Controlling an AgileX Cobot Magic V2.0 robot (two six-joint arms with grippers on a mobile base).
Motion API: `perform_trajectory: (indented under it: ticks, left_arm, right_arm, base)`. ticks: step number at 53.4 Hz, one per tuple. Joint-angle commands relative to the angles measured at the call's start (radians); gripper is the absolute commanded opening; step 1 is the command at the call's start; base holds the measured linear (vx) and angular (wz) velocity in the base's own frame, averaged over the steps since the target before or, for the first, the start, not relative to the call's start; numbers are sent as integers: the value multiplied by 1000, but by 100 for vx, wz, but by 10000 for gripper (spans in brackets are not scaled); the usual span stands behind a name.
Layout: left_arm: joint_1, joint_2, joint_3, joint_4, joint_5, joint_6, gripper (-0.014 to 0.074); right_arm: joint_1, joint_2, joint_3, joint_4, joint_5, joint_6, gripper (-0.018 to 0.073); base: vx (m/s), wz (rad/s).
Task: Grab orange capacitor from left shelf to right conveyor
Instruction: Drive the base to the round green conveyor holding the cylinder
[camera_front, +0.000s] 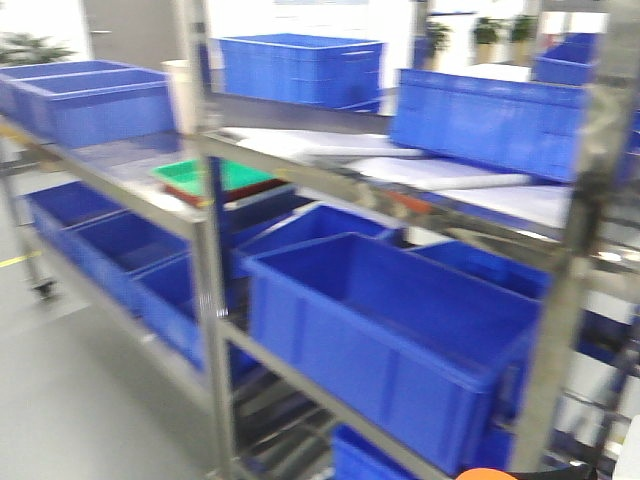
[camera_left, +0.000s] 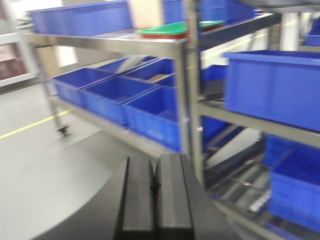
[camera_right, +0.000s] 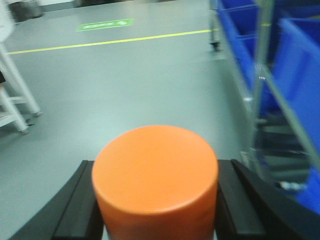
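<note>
Clamping smooth orange capacitor (camera_right: 155, 165), rounded cylinder top, between black jaws of right gripper (camera_right: 155, 205), over grey floor (camera_right: 125, 75) | left gripper (camera_left: 154, 187): matte black jaws pressed together, empty | left shelf (camera_front: 208, 250): shiny steel rails, blue plastic bins (camera_front: 390, 340)

The orange capacitor (camera_right: 155, 175), a bright cylinder at the lower middle of the right wrist view, has a smooth satin skin that looks like plastic, with a soft sheen on its flat top. Either side of it, the right gripper (camera_right: 157, 167) has matt black fingers (camera_right: 75, 210), plastic or rubber. At the bottom of the left wrist view, the left gripper (camera_left: 154, 160) has matt black pads (camera_left: 137, 200). The silver shelf rack (camera_front: 210, 290) is polished metal, its posts mirror-bright. Its big blue rectangular bins (camera_front: 380, 340) are smooth moulded plastic with a mild gloss. The grey floor (camera_right: 125, 75) is smooth and faintly shiny.
</note>
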Motion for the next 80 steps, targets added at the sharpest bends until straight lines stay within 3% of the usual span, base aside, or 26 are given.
perform_trajectory:
  ticks: [1, 80]
  left_arm:
    - [3, -12, 32, -4, -82, -2, -6]
    - [3, -12, 32, -4, -82, -2, -6]
  right_arm:
    - [-3, -3, -29, 50, -7, -11, 333]
    - [-3, -3, -29, 50, -6, -11, 333]
  base:
    - [-9, 62]
    - [1, 58]
